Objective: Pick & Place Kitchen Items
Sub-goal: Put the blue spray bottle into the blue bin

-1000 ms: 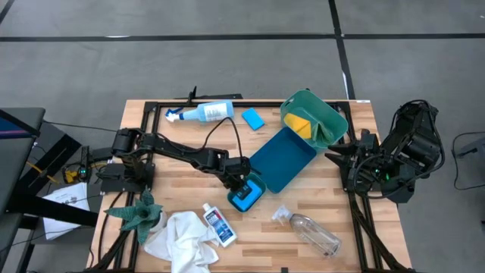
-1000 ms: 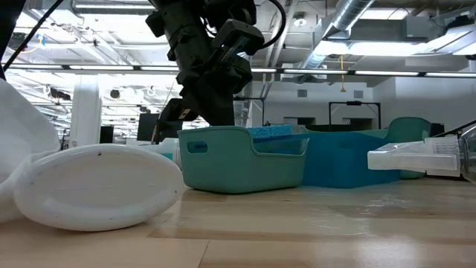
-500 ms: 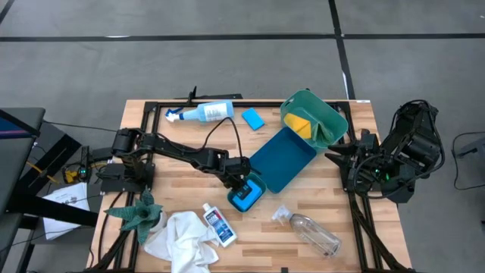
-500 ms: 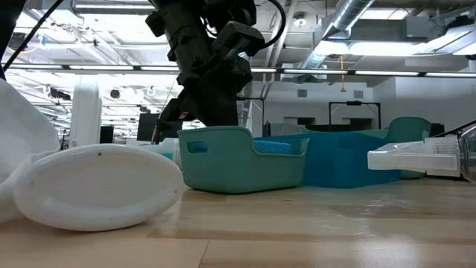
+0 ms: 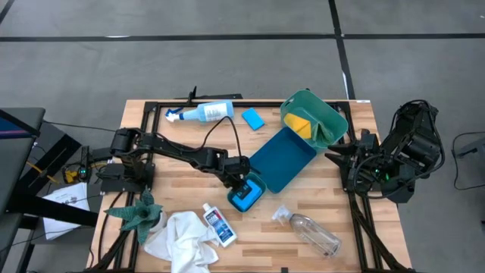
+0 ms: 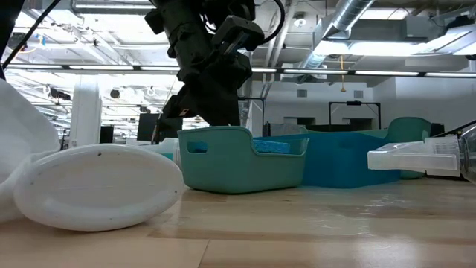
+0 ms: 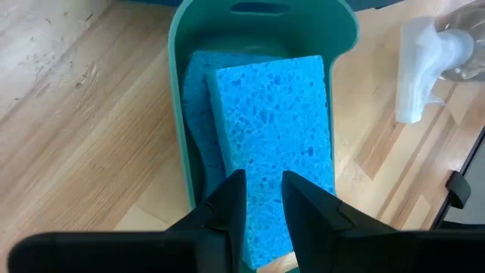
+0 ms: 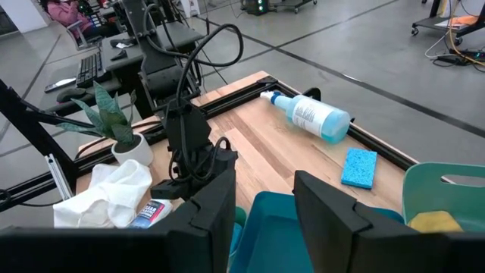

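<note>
Robotics lab or industrial test hall. Evidence: bare grey concrete floor (image 5: 227, 68) with dark marking lines, exposed silver ceiling ducts (image 6: 349, 22), black office chairs (image 8: 163, 38), butcher-block wooden table (image 5: 182, 136) on black framing.

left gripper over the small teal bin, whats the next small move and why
Probably lift the left gripper straight up, clear of the small teal plastic bin. Its fingers are parted with nothing between them, and the blue rectangular sponge already lies inside the bin on another blue sponge, so this placement looks done.
</note>
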